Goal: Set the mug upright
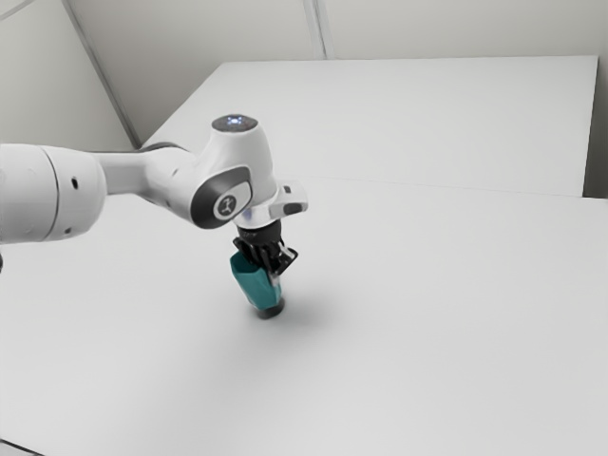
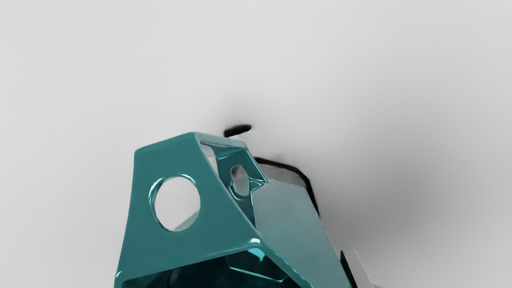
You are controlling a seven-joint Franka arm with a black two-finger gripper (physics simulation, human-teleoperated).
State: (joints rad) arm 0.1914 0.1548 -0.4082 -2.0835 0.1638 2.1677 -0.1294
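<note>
Under the arm, the black gripper points down at the teal mug and is shut on its upper part. The mug leans, its open rim up toward the exterior view's left and its dark base low at the table. In the wrist view the teal mug shows its mouth and a handle side with a round hole. One finger of the gripper, with pale fingertip, lies against the mug's outer wall; the mug hides the other one.
The white table spreads around the mug, with a soft shadow beside its base. A second white surface lies beyond a thin seam, and pale walls stand behind.
</note>
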